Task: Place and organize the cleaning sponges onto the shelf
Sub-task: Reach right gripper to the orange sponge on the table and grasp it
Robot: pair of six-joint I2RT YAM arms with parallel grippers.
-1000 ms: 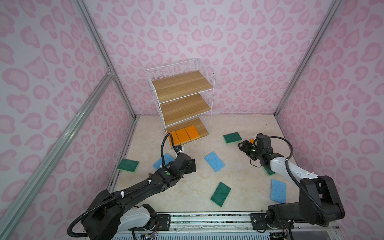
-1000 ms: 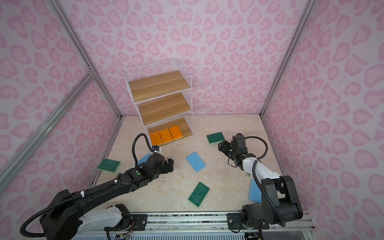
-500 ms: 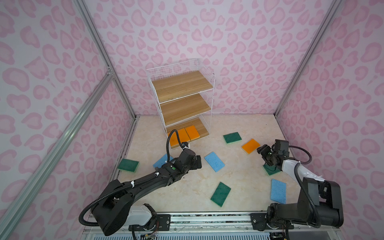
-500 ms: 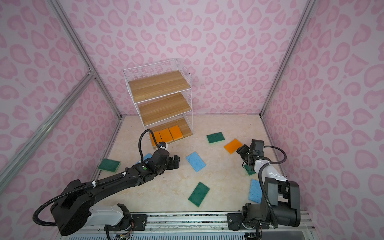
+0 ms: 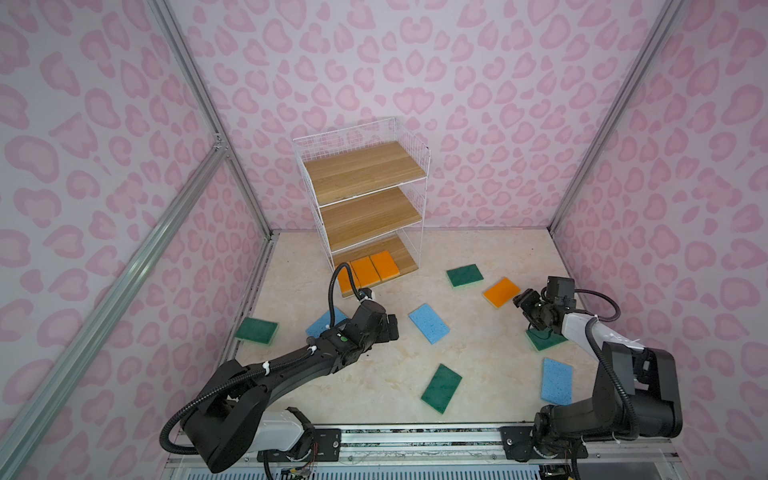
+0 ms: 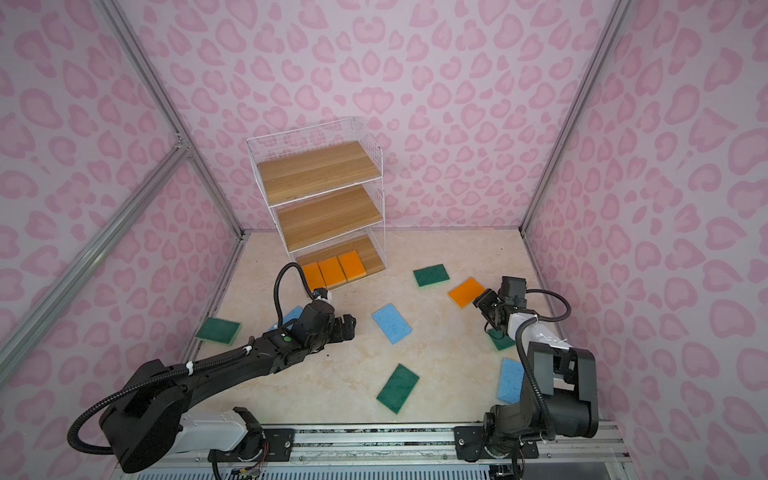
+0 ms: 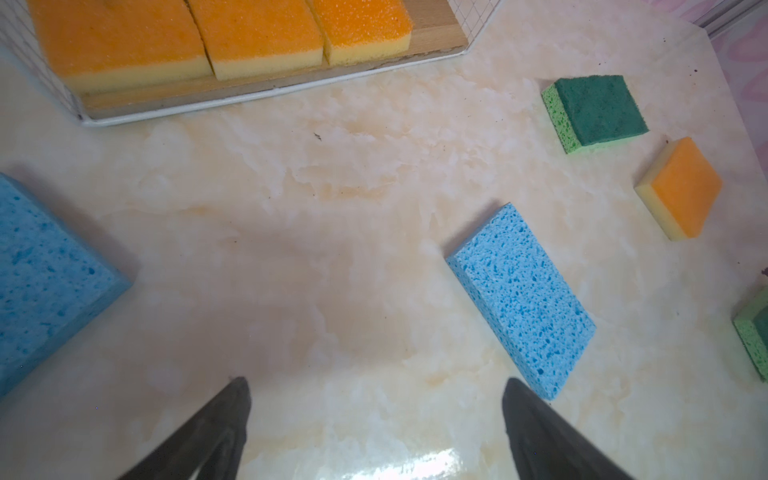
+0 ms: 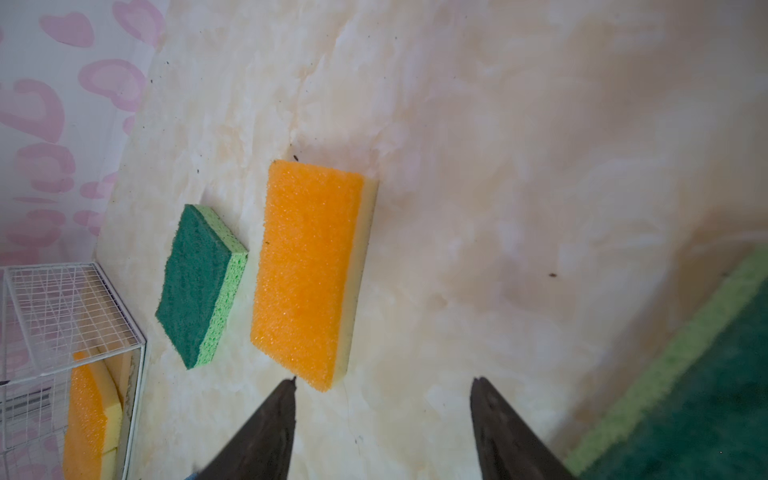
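Hovering mid-frame, the left claw (image 5: 391, 328) is spread and empty. The right claw (image 5: 523, 305), spread and empty, sits just beside an orange sponge (image 5: 501, 292) on the worktop (image 5: 374, 374). Three orange sponges (image 5: 368, 270) lie on the shelf (image 5: 365, 174), bottom board.

Marbled tabletop (image 5: 498, 374): shelf (image 5: 365, 216), loose sponges (image 5: 429, 323)

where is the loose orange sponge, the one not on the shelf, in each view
Top view: loose orange sponge right of centre, on the floor.
Top view: same spot.
Left wrist: beyond the blue sponge.
Right wrist: just beyond the right tool.
Shared landmark: the dark green sponge beside it, on the shelf side.
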